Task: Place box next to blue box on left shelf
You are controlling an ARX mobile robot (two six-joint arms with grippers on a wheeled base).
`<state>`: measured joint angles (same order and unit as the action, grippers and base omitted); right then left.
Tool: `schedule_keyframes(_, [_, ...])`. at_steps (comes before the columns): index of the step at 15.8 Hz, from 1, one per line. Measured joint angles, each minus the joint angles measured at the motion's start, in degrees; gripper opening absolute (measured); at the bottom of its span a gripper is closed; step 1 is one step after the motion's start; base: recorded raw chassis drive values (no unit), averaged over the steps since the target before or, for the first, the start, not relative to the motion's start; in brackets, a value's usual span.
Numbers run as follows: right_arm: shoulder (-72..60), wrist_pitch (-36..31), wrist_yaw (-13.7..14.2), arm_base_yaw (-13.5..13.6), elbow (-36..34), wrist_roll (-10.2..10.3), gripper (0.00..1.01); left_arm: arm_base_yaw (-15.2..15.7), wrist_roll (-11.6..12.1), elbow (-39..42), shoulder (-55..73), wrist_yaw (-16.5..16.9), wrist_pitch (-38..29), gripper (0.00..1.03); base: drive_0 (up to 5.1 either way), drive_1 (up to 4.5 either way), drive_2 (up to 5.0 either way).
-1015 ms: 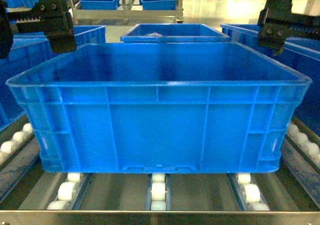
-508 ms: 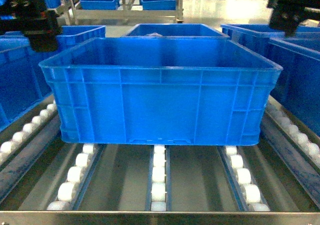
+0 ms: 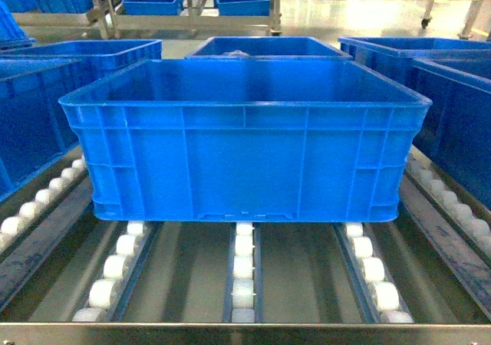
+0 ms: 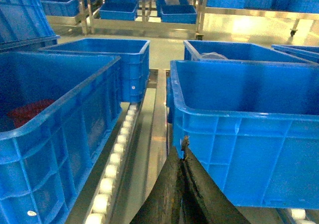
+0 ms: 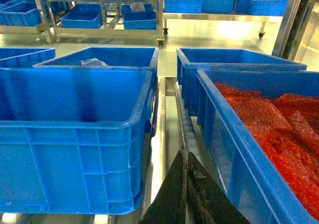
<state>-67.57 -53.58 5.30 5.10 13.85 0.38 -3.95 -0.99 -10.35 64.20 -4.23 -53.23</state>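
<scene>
Both arms have left the head view since half a second ago; they sat at 10 and 2 o'clock above the box (image 3: pixel 245 138), now nothing there. Box position matches the previous frame, after rolling back along the lanes earlier. It sits square on the shelf (image 3: pixel 244 334) rollers, centre lane, untouched by either arm.

Neighbour blue box (image 3: pixel 34 115) at 9 o'clock, just beside with a roller lane between; another crate (image 3: pixel 460 107) at 3 o'clock. Reads as placement done, arms retracted.

Left gripper (image 4: pixel 183 149) in its wrist view: fingers pressed together, holding nothing, tip near the box's outer corner; contact can't be judged. Right gripper (image 5: pixel 185 160): same, closed and empty, in the gap between box and the crate of red bags (image 5: pixel 279 119).

Unclear: box's far wall and what's behind it, contents of the rear crate (image 3: pixel 265 47), and the shelf's frame beyond the front bar.
</scene>
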Motion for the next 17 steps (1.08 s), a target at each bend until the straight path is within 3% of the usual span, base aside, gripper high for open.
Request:
schedule_keyframes(1, [2.7, 0.8, -0.8, -0.7, -2.0, 0.0, 0.02, 2.2, 0.0, 1.6, -2.8, 3.3, 1.4, 0.01, 0.0, 0.0, 0.0])
schedule_keyframes(2, [5.1, 2.0, -1.1, -1.0, -3.8, 0.0, 0.02, 3.8, 0.1, 3.0, -5.5, 3.8, 2.8, 0.01, 0.0, 0.0, 0.0])
schedule_keyframes(3, [7.8, 3.2, -4.7, -3.8, -5.5, 0.0, 0.02, 4.2, 0.1, 4.4, -7.7, 3.8, 2.9, 0.01, 0.0, 0.0, 0.0])
schedule_keyframes(4, [11.1, 4.7, -4.9, -5.3, -6.8, 0.0, 0.02, 4.0, 0.1, 6.5, -8.2, 4.1, 1.3, 0.01, 0.0, 0.0, 0.0])
schedule_keyframes(5, [14.3, 6.7, -5.0, -5.1, -8.1, 0.0, 0.02, 4.0, 0.2, 8.2, -10.8, 4.2, 4.6, 0.01, 0.0, 0.0, 0.0])
schedule_keyframes(6, [14.3, 2.4, -5.3, -5.1, -10.2, 0.0, 0.02, 4.0, 0.1, 8.8, -14.5, 4.2, 6.8, 0.01, 0.0, 0.0, 0.0])
schedule_keyframes(17, [45.0, 31.1, -5.3, -5.1, -13.1, 0.0, 0.02, 4.0, 0.2, 9.5, -44.6, 4.2, 33.6, 0.01, 0.0, 0.0, 0.0])
